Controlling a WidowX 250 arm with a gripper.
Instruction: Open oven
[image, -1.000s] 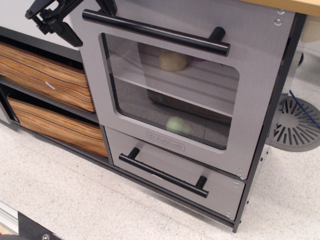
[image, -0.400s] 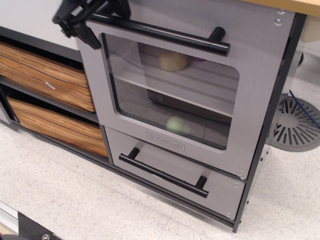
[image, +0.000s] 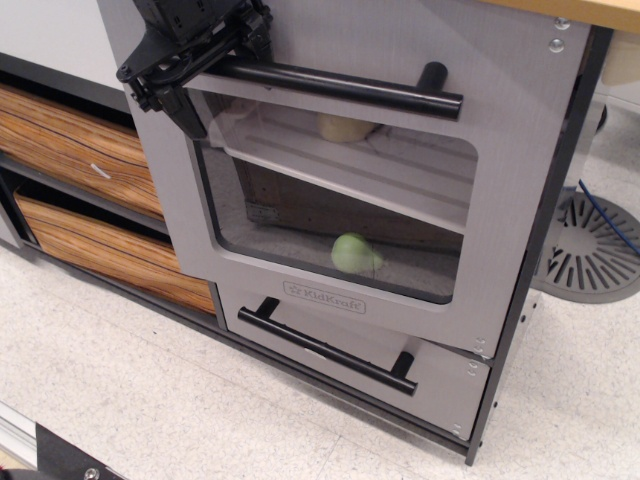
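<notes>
Claw open at handle left end — oven door ajar.

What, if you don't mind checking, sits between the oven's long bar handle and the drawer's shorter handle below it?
The camera view shows the oven door's clear window, a pale green round item behind it, and then the KidKraft label.

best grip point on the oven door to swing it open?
Grip the long black bar handle across the oven door, near its left end, where the gripper sits. It stands off the door on posts, leaving room behind for the fingers. Come from the front; the left edge is swinging out.
</notes>
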